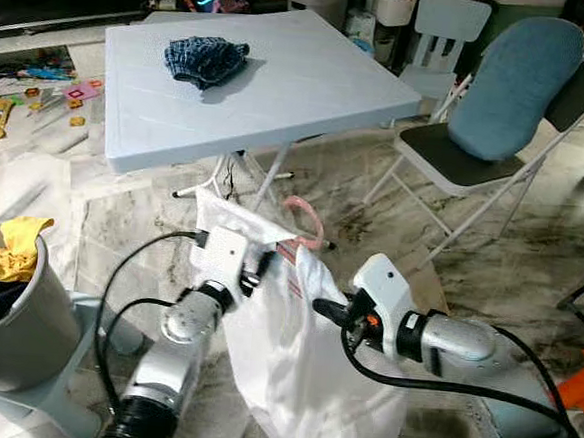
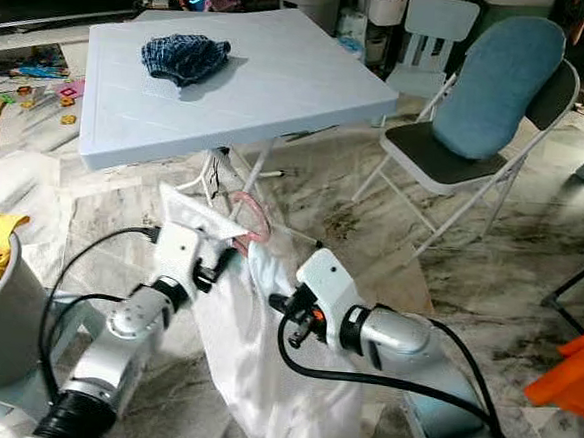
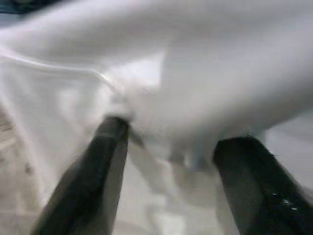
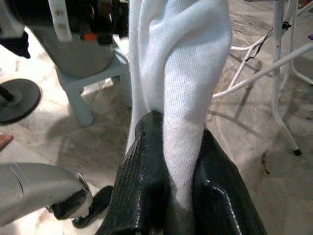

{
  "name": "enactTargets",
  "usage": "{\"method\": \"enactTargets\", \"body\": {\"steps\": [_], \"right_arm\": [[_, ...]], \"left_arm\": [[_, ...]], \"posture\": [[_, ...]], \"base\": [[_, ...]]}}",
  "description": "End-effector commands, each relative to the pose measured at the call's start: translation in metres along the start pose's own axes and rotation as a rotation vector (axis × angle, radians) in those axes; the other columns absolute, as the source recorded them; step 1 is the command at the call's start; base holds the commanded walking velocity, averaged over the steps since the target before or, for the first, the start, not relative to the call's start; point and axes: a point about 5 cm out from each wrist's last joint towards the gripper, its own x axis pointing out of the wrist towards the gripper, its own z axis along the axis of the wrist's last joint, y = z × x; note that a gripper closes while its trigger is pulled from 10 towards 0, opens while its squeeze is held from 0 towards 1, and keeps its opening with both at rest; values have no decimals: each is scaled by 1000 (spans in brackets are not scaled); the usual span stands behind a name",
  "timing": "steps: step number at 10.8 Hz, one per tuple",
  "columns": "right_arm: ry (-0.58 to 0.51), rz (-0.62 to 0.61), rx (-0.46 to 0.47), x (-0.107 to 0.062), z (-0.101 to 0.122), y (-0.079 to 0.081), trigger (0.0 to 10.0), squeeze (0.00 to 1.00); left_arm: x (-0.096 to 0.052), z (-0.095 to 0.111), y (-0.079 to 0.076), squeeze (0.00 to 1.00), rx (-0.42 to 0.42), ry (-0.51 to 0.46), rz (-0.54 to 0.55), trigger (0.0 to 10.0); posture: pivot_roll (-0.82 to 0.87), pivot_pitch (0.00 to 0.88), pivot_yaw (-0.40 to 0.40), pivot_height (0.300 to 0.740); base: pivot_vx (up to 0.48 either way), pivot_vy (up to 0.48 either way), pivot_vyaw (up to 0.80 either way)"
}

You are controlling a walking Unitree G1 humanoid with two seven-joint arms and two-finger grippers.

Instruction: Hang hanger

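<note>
A pink hanger (image 1: 305, 223) sits inside the neck of a white shirt (image 1: 307, 365), its hook curving upward; the shirt hangs crumpled below the table edge.

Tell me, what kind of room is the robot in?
Probably a living room at home, on laundry day. There's a folding table with dark blue clothes on it, a cushioned folding chair, and a laundry bin full of clothes.

Uneven indoor light; left wrist view blurred, perhaps overexposed.
</note>
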Motion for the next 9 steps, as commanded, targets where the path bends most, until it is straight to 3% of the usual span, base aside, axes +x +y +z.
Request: {"method": "enactTargets", "body": {"steps": [1,6,9], "right_arm": [[-23,10,-48,-1,7,1,10000,0],[1,-34,-60,-2,5,-9,10000,0],[52,-87,-122,-4,-5,-17,10000,0]], "left_arm": [[2,1,5,0,8,0,30,0],[1,-3,9,0,5,5,44,0],[-1,-4,13,0,0,-3,80,0]], "posture": [[-213,9,5,740],[-211,10,3,740],[-209,16,1,740]], "base": [[0,0,0],[0,0,0],[0,0,0]]}}
